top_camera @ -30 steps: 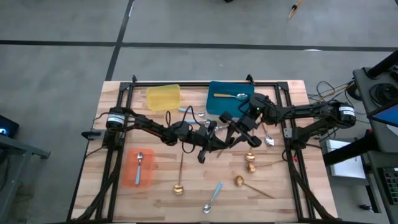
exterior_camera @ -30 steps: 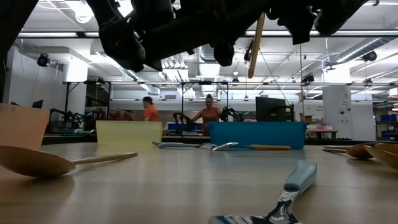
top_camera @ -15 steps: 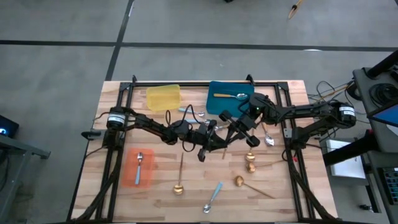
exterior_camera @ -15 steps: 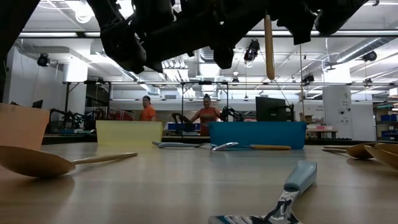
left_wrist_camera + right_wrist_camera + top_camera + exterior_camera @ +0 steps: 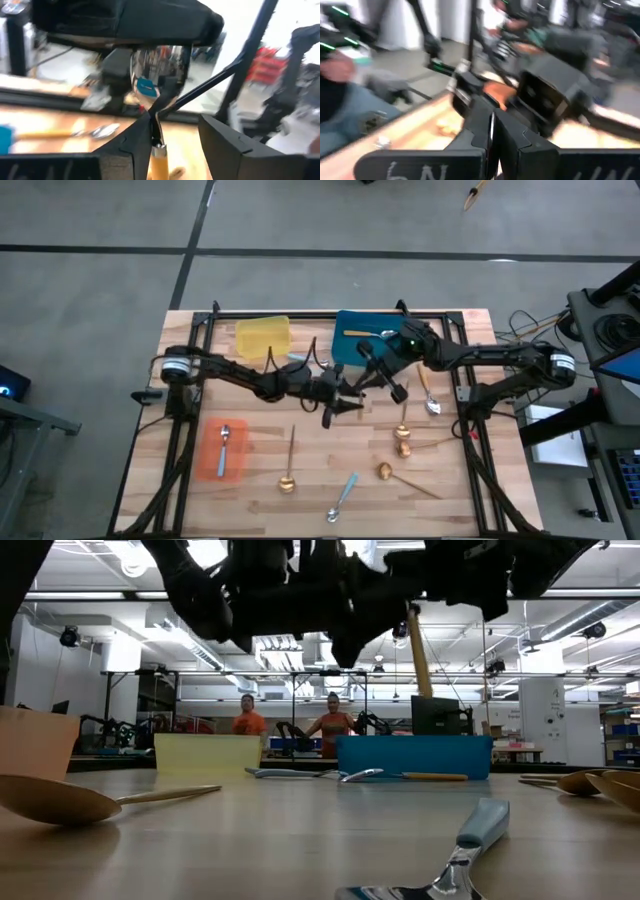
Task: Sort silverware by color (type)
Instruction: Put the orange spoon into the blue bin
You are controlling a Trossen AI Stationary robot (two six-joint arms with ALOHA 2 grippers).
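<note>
Noticed both arms pulled toward the far side compared with a second ago, closer to the blue rectangular plastic tray [image 5: 345, 345]. Caught the right gripper [image 5: 490, 131] clamped tight on the shiny bowl end of the silver spoon with the orange handle [image 5: 160, 67], held up in the air over the middle of the wooden table [image 5: 250, 500]. Found the left gripper [image 5: 175, 131] loosened by then, fingers [image 5: 132, 150] spread either side of that handle, one just beside it and the other apart. Saw the handle hanging tilted in the low view, well above the tabletop.

Spotted a second orange-handled spoon [image 5: 368, 334] lying in the blue tray, and a light-blue-handled spoon [image 5: 224, 442] in the flat orange tray [image 5: 208, 465] at near left. Saw the yellow plastic tray [image 5: 263, 337] just left of the blue one. Counted four all-gold spoons [image 5: 288, 470] loose on the near half, plus a loose blue-handled spoon [image 5: 343, 496] by the near edge and one more silver-bowled spoon [image 5: 428, 398] out right. Also made out two people in orange shirts [image 5: 247, 720] in the room behind.
</note>
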